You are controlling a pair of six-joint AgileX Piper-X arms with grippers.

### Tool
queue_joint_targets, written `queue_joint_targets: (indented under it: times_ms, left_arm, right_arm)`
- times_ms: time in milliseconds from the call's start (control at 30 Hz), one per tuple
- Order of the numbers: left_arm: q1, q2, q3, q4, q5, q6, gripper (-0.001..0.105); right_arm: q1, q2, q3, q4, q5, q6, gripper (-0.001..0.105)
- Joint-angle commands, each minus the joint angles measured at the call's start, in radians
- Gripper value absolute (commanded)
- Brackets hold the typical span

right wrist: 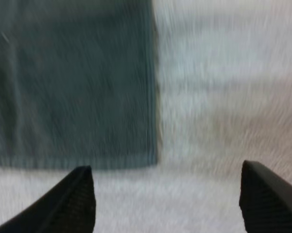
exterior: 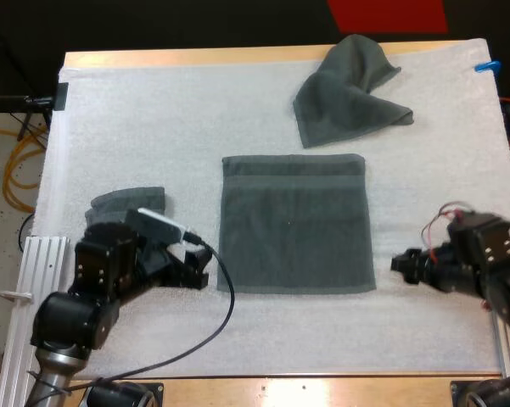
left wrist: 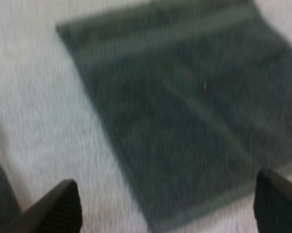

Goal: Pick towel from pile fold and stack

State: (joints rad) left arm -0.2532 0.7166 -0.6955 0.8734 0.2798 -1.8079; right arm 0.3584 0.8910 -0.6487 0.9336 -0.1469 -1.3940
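Observation:
A dark grey-green towel (exterior: 294, 222) lies spread flat in the middle of the white mat. A crumpled towel (exterior: 348, 91) sits at the far side of the mat. A folded stack (exterior: 127, 203) lies at the left, partly hidden behind my left arm. My left gripper (exterior: 197, 273) hovers just off the flat towel's (left wrist: 184, 111) near left corner, fingers (left wrist: 58, 206) apart with nothing between them. My right gripper (exterior: 403, 264) is beside the flat towel's (right wrist: 73, 82) near right corner, its fingers (right wrist: 73, 199) also spread over bare mat.
The white mat (exterior: 178, 119) covers most of the wooden table (exterior: 322, 388). A metal rail (exterior: 34, 280) runs along the near left edge. Bare mat lies between the flat towel and the crumpled one.

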Motion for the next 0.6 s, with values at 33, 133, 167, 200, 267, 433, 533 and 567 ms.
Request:
queue_joint_targets:
  times_ms: [33, 133, 167, 200, 267, 433, 533, 567]
  left_arm:
    - [0.004, -0.011, 0.025, -0.001, 0.001, -0.014, 0.071]
    - [0.004, -0.010, 0.047, -0.001, 0.001, -0.014, 0.071]
    - [0.004, -0.010, 0.049, -0.001, 0.003, -0.014, 0.071]
    - [0.004, -0.008, 0.048, -0.005, 0.003, -0.014, 0.071]
    - [0.004, -0.008, 0.048, -0.014, 0.003, -0.014, 0.071]
    - [0.004, -0.008, 0.048, -0.022, 0.008, -0.014, 0.071]
    - [0.004, -0.008, 0.048, -0.022, 0.008, -0.014, 0.071]
    - [0.004, -0.008, 0.048, -0.022, 0.008, -0.014, 0.071]
  right_arm:
    - [-0.007, 0.005, 0.051, -0.071, -0.061, 0.038, 0.062]
    - [-0.007, 0.047, 0.132, -0.178, -0.156, 0.128, 0.062]
    - [-0.007, 0.074, 0.156, -0.220, -0.191, 0.161, 0.062]
    - [-0.007, 0.099, 0.171, -0.255, -0.207, 0.184, 0.062]
    - [-0.007, 0.153, 0.186, -0.316, -0.238, 0.212, 0.062]
    - [-0.007, 0.313, 0.188, -0.447, -0.333, 0.263, 0.062]
    - [-0.007, 0.406, 0.188, -0.509, -0.360, 0.296, 0.062]
    - [-0.007, 0.439, 0.188, -0.523, -0.366, 0.299, 0.062]
